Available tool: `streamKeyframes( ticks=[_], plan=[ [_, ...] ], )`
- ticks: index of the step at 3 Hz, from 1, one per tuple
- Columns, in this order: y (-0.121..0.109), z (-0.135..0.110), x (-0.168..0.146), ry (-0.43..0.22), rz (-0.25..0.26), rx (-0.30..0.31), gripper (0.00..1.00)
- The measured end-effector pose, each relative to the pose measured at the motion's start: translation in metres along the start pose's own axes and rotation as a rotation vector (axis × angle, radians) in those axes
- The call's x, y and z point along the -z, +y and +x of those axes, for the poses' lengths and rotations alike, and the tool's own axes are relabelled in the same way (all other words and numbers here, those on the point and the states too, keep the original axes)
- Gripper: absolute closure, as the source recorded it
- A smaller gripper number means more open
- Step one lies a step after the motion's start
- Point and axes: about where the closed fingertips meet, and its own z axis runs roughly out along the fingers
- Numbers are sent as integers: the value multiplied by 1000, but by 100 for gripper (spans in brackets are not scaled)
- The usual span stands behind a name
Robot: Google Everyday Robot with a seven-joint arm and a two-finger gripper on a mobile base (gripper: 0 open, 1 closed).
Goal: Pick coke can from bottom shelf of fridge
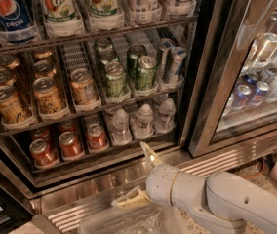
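The fridge (211, 72) stands open with a stainless-steel frame and dark wire racks. On the bottom shelf (104, 152) stand several red coke cans (70, 144) at the left and small clear water bottles (143, 120) at the right. My gripper (138, 177) is open, with its two cream fingers (149, 155) spread wide. It hangs empty in front of the steel sill, below and to the right of the red cans, touching none. The grey arm (226, 196) comes in from the lower right.
Gold cans (46, 92) and green cans (115, 78) fill the rack above; large bottles (58, 4) stand on the top rack. The glass door (260, 67) is closed at the right, with cans seen through it. A clear plastic bag (128, 222) lies under the gripper.
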Motion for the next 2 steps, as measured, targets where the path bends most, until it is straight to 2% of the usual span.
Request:
streamKeyframes(
  ticks=[1,2],
  plan=[
    [4,1,-4,-12,-7,-9,0],
    [21,5,-24,-50,0,-13,0]
  ],
)
